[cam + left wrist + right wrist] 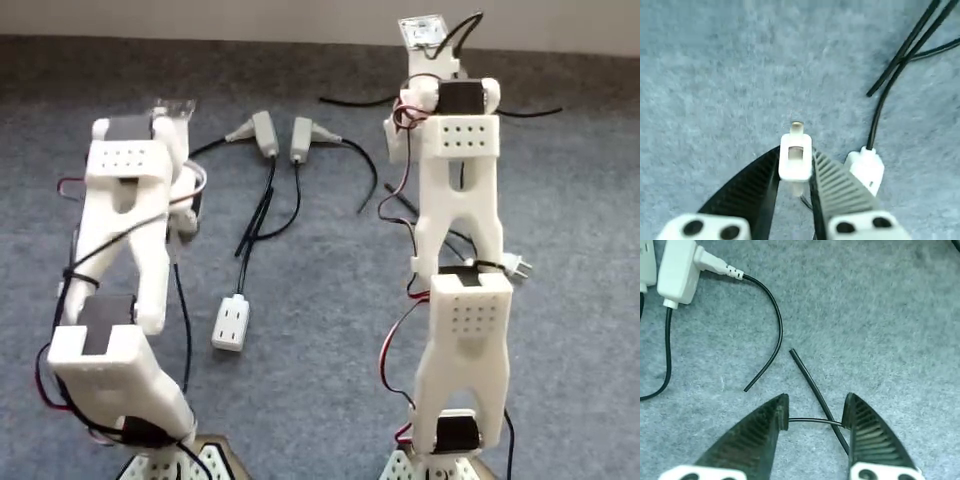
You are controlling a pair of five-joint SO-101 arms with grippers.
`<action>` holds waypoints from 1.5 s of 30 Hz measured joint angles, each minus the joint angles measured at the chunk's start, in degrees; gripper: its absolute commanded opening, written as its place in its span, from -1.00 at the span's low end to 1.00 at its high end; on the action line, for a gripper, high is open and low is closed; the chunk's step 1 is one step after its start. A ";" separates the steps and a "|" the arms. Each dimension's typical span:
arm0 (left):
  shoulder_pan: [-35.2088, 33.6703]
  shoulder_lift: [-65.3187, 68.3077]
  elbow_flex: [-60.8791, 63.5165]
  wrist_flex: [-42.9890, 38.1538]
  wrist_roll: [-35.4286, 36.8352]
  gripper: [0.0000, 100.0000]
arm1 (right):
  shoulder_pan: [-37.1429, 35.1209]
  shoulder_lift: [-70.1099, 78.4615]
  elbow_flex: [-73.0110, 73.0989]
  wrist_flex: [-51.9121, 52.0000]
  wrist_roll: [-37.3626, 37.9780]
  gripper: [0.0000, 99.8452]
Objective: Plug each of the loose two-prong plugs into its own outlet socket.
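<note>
High view, landmark: the socket, a white block lying on the grey carpet between the two arms.
High view, neighbour: and there's a neighbour socket just beside the socket, black cords trailing from both.
High view, power strip: the white power strip lies well apart from the socket, down toward the arm bases.
High view, loose plug: a loose plug pokes out from behind the right arm, prongs showing, well apart from the socket.
High view, left arm: the left arm is folded over on the far side of the neighbour socket from the socket.

Left wrist view, grip: the left gripper is pinching a white plug between its ribbed fingers, one metal prong pointing away over the carpet.
Left wrist view, company: a second white plug lies just beside the held one, black cord attached.

Right wrist view, landmark: the socket is well apart from the fingers, its cord curling toward them and ending loose.
Right wrist view, hand: the right gripper has its fingers part open and grips nothing.
Right wrist view, gap: a black cable stub lies slantwise in the gap between the fingers, with a thin wire running across that gap.
</note>
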 measured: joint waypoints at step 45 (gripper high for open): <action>-10.99 33.85 -19.34 5.10 -47.30 -0.74 | 0.70 0.00 0.00 -0.53 0.00 -0.63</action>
